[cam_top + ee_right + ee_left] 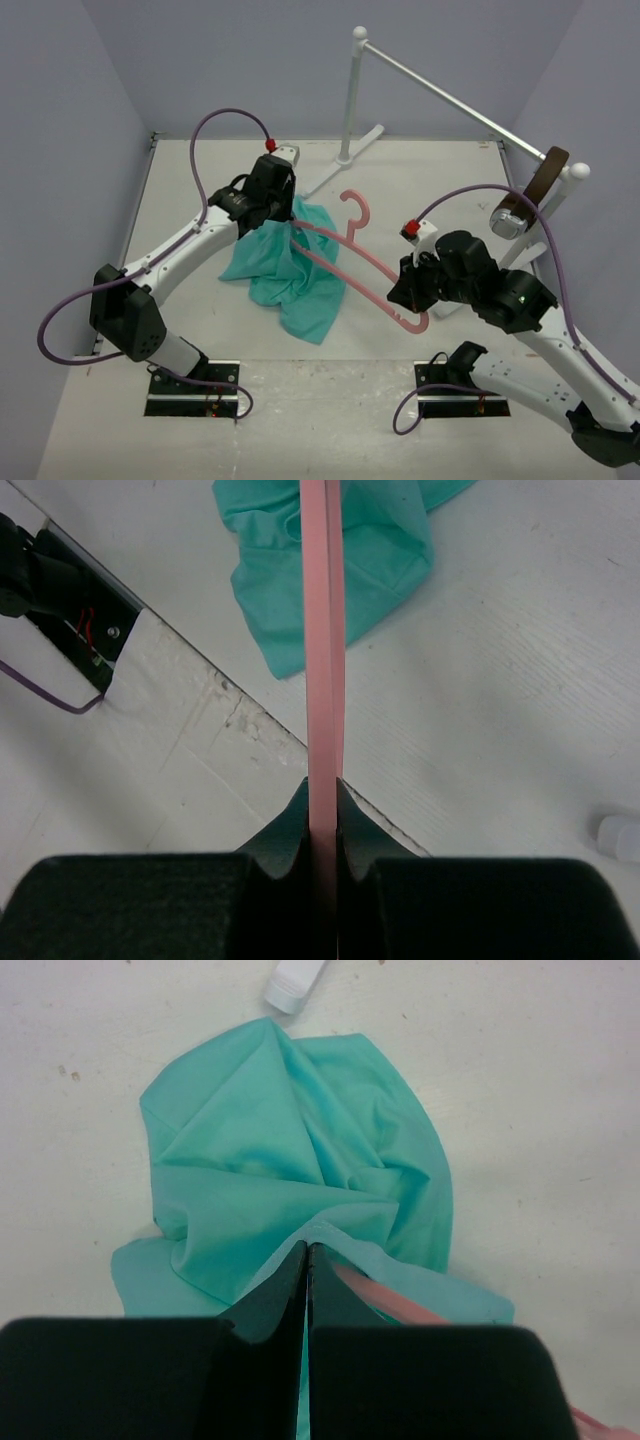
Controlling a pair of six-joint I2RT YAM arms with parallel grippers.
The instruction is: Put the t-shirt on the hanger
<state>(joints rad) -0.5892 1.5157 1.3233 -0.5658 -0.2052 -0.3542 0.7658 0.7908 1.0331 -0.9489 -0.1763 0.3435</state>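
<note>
As we looked down from the top view, the t-shirt (290, 275) lay crumpled on the desk (430, 180), at about nine o'clock of its centre. The left pincer (291, 228) was pressed together on the cloth's upper edge. The right pincer (402, 296) pinched the hanger (372, 262) near its lower corner, with one arm running toward ten o'clock into the cloth and the hook toward twelve. We judged that a hold so far out could let the hanger swivel and slide back out of the shirt.

From the left wrist, the fingers (280, 1300) met on a thin hem, and the pink bar emerged from under it at four o'clock. We feared so slight a bite might slip, or the bunched folds might snag the bar.

From the right wrist, the fingers (285, 830) clamped the pink bar edge-on, with teal cloth at twelve o'clock. We found no brand, label or writing in any view.
</note>
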